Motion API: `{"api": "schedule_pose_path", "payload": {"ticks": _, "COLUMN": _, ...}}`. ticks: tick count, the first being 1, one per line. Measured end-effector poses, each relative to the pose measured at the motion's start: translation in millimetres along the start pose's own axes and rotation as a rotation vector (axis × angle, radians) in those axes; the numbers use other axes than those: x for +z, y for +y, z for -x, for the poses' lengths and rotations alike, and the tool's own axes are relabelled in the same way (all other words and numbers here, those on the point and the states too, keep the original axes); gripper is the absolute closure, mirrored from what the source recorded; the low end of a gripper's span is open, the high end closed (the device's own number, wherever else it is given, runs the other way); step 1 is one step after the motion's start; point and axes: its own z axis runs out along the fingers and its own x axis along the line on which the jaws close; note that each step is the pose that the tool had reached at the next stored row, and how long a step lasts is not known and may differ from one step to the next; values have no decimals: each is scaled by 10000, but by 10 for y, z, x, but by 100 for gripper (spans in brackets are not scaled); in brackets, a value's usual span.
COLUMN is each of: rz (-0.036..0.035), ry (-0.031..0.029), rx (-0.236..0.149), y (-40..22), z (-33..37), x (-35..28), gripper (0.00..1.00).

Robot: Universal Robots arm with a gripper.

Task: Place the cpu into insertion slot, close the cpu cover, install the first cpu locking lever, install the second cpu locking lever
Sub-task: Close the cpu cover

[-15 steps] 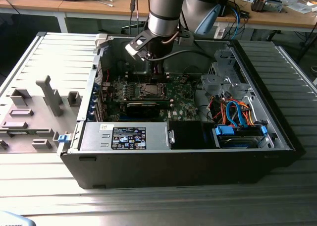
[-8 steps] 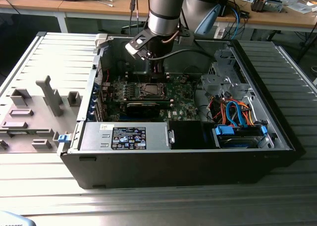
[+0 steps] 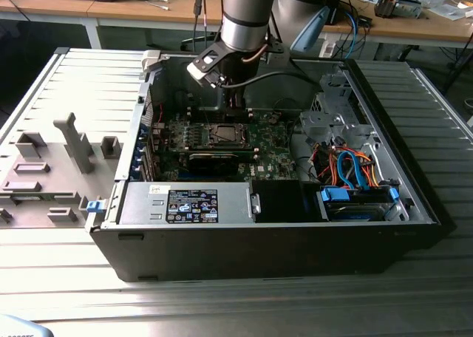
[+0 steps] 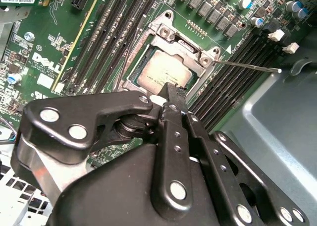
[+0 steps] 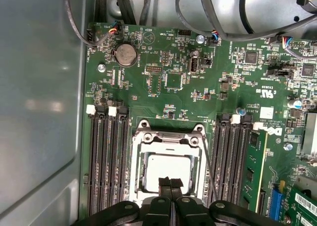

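Note:
The cpu point(image 5: 167, 167), a dull silver square, lies in the insertion slot point(image 5: 136, 159) on the green motherboard, also seen as the cpu point(image 4: 163, 72). The cpu cover point(image 5: 168, 141) lies flat around it as a silvery frame. A thin locking lever point(image 4: 247, 66) sticks out free from the socket corner. My gripper point(image 5: 171, 182) is shut with nothing between its black fingertips, which hover just over the chip's near edge; the gripper point(image 4: 171, 92) looks the same in the second wrist view. In the exterior view the gripper point(image 3: 236, 109) hangs inside the case over the insertion slot point(image 3: 224, 134).
Black memory slots point(image 5: 106, 156) flank the socket on both sides, one holding a green module point(image 5: 257, 161). A long black expansion card point(image 3: 214, 160) lies in front of the socket. Cables point(image 3: 355, 171) and a drive cage point(image 3: 332, 111) fill the exterior view's right.

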Motion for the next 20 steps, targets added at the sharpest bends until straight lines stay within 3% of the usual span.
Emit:
{"api": "schedule_pose_path", "payload": {"ticks": 7, "rz": -2, "ry": -2, "rx": 0, "y": -2, "z": 0, "x": -22, "gripper": 89}}
{"api": "schedule_pose_path", "payload": {"ticks": 16, "rz": 0, "ry": -1, "rx": 0, "y": -9, "z": 1, "x": -112, "gripper": 89}}
{"api": "schedule_pose_path", "payload": {"ticks": 20, "rz": 0, "ry": 1, "rx": -1, "y": -8, "z": 1, "x": -113, "gripper": 89}}
